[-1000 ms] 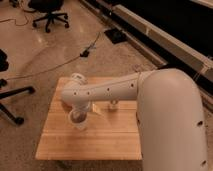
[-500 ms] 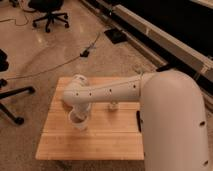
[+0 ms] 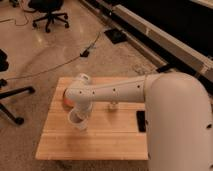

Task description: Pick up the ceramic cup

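Note:
The ceramic cup [image 3: 76,119] is a small white cup with a round rim. It sits over the left middle of the wooden table [image 3: 60,145]. My gripper [image 3: 81,111] hangs at the end of the white arm [image 3: 115,92], straight down onto the cup and touching or just above its rim. The wrist hides where gripper and cup meet. Whether the cup rests on the wood or is just off it cannot be told.
An orange bowl [image 3: 65,99] peeks out behind the wrist at the table's left. A small pale bottle [image 3: 113,105] stands mid-table and a dark flat object [image 3: 141,121] lies to its right. Office chairs [image 3: 47,12] and cables [image 3: 60,62] are on the floor beyond.
The wrist has shifted very slightly, a touch right in the view; the cup under it has stayed in place. Bowl, bottle and dark object have not moved.

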Controlling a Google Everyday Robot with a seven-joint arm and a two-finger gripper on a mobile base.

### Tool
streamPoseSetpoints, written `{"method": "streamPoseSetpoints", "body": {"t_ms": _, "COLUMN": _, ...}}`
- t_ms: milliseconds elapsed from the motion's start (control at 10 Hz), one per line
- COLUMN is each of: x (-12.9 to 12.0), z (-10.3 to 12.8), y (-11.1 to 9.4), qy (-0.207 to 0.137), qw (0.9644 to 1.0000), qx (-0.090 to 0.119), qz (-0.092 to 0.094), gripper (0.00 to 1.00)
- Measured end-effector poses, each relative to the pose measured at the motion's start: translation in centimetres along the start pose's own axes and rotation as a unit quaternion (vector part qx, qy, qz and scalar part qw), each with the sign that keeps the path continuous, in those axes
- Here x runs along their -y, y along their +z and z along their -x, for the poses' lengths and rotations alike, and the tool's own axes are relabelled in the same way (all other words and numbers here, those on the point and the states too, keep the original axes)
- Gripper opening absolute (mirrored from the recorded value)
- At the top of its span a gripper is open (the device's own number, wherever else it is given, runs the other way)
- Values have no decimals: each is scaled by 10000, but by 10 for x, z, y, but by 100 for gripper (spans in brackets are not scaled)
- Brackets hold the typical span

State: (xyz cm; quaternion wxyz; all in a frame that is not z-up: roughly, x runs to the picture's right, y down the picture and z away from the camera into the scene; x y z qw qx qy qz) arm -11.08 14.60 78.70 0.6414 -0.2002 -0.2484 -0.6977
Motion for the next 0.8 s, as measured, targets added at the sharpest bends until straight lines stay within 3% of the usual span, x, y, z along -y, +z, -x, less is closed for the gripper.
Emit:
{"method": "streamPoseSetpoints", "body": {"t_ms": 400, "x": -20, "z": -1, "y": -41, "qy": 99, "qw": 9994, "qx": -228, "qz": -229, "gripper": 0}}
{"method": "streamPoseSetpoints", "body": {"t_ms": 800, "x": -27, "z": 1, "y": -82, "qy": -74, "qw": 9979, "qx": -389, "qz": -517, "gripper": 0}}
